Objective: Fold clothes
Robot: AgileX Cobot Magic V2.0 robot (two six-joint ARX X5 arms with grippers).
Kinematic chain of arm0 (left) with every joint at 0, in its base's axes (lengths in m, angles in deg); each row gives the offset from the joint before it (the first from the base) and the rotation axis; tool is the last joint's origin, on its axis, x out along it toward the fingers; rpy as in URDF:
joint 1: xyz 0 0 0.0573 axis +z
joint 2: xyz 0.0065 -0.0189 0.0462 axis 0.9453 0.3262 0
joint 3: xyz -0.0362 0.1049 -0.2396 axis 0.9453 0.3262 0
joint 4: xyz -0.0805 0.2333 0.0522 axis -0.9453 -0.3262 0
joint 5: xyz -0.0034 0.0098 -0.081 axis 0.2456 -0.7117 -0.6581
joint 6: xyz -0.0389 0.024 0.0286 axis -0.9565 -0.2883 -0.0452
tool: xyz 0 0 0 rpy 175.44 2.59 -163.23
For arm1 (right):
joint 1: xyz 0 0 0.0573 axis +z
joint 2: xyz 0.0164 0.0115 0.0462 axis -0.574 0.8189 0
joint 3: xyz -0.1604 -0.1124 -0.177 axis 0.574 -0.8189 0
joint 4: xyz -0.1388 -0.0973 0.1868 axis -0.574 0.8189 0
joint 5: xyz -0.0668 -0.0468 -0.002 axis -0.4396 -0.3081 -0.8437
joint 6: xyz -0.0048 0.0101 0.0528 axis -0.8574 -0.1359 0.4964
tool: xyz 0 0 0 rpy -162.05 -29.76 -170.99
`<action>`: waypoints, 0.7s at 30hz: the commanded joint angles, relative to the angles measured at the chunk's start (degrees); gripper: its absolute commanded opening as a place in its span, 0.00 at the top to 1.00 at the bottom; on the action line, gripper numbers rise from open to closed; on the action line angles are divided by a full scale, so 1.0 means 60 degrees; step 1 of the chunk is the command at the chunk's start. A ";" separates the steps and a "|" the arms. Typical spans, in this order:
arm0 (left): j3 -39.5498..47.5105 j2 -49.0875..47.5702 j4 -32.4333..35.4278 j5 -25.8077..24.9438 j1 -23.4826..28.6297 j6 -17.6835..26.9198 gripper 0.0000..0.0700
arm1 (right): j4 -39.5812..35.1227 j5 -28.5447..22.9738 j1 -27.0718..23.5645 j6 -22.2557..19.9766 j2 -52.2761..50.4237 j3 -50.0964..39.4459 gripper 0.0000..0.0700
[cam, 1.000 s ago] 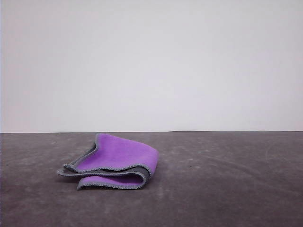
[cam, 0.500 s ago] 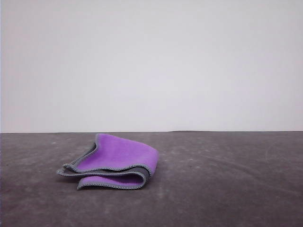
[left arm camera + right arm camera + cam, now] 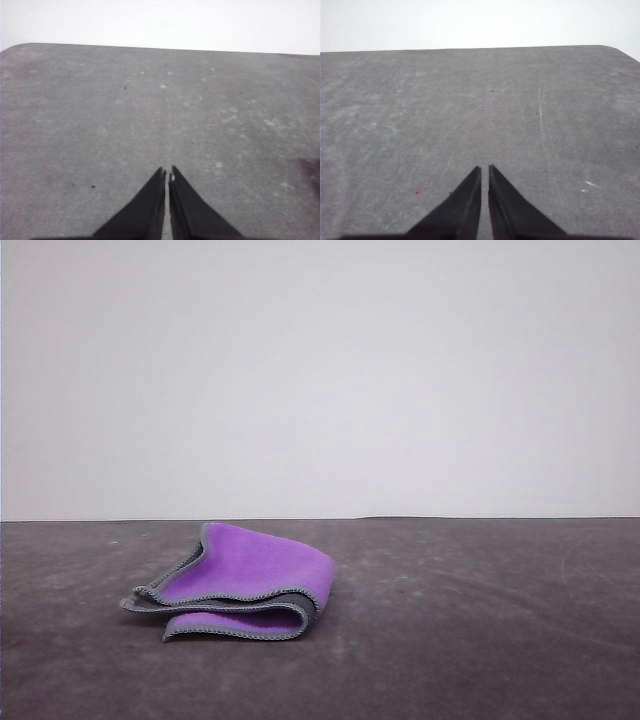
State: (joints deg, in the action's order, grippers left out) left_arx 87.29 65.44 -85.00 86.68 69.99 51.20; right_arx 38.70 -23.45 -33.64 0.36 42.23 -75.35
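The clothes (image 3: 240, 583), a small soft cloth with a bright purple face, dark grey backing and light grey stitched edging, lie folded over in a loose bundle on the dark grey table (image 3: 480, 620), left of centre in the front view. In the left wrist view my left gripper (image 3: 167, 173) is shut, its black fingers together over bare tabletop with nothing between them. My right gripper (image 3: 484, 168) in the right wrist view is likewise shut over bare tabletop, holding nothing.
A plain white wall (image 3: 320, 380) stands behind the table's far edge. A rounded table corner (image 3: 10, 48) shows in the left wrist view and another corner (image 3: 620, 50) in the right wrist view.
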 commanded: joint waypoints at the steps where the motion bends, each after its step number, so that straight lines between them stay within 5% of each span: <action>1: 0.0193 -0.0018 -0.0044 0.0018 0.0025 0.0095 1.00 | -0.0106 -0.0011 -0.0022 -0.0007 0.0011 -0.0047 0.97; 21: 0.0193 -0.0018 -0.0044 0.0018 0.0025 0.0095 1.00 | -0.0106 -0.0011 -0.0022 -0.0007 0.0011 -0.0047 0.96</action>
State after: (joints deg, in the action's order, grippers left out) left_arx 87.29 65.44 -85.00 86.68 69.99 51.20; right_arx 38.70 -23.45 -33.64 0.36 42.23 -75.35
